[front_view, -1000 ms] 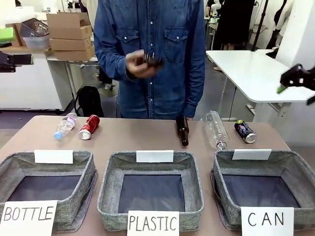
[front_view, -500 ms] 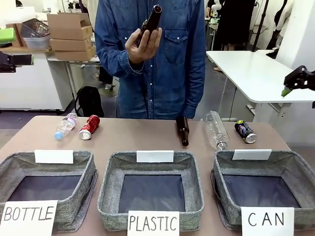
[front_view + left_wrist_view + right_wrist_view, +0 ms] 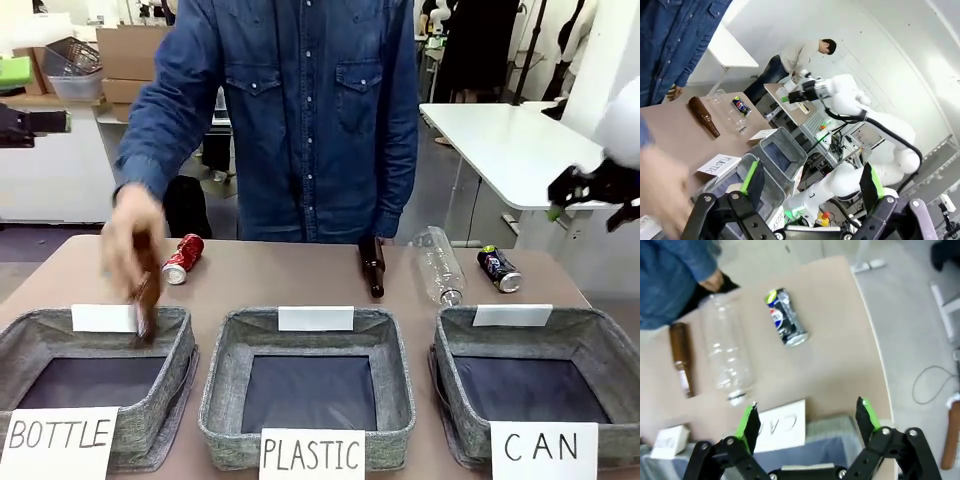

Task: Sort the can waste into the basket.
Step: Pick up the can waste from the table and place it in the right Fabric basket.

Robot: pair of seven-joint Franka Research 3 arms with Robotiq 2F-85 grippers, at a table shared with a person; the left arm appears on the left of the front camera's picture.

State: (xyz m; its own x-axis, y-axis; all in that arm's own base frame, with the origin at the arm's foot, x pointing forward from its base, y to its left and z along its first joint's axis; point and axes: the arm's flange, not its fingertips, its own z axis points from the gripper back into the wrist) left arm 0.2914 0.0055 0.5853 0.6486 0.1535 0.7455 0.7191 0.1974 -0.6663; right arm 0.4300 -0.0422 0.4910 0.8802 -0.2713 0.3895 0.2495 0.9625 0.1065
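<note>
Right claw [image 3: 807,412], open, hangs high by the counter's right edge. The dark can [image 3: 785,317] lies near the far right corner, behind the basket [image 3: 600,340]. Left claw [image 3: 812,175] is open too. Best to descend square across the can's sides, clear of the plastic bottle [image 3: 725,350].

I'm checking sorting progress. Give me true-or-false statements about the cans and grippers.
The dark can lies on the table beyond the CAN basket. True.
The red can is in the CAN basket. False: it lies on the table beyond the BOTTLE basket.
Both grippers are shut. False: the left gripper and right gripper are open.
The person's hand holds a brown bottle over the BOTTLE basket. True.
</note>
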